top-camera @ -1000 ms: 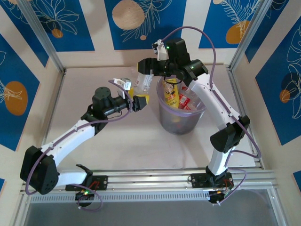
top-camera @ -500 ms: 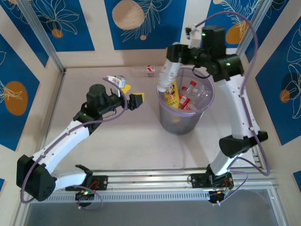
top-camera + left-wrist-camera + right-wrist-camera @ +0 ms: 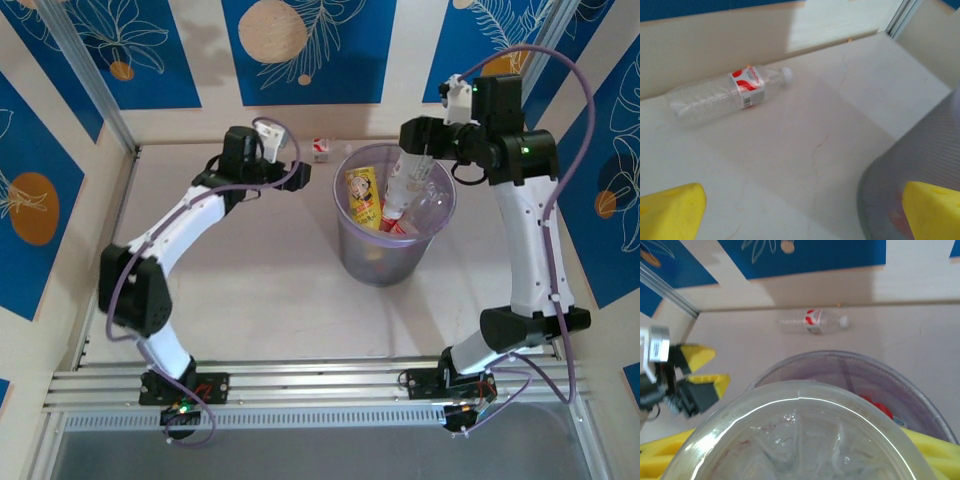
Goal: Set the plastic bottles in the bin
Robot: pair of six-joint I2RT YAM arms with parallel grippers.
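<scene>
Plastic bottle — pinched between right fingers, over bin.

The bin is translucent lavender-grey plastic, and its wall looks finely ribbed and dull at the lower right of the left wrist view. The lying bottle, upper left there, is thin clear ridged plastic with a glossy red-and-white label and a smooth white cap. The table is matt, pale and smooth, with faint marble-like veins. The fingers of the left gripper are matt yellow. The held bottle in the right gripper is glossy clear plastic. The rail at the bottom of the top view is brushed metal.
</scene>
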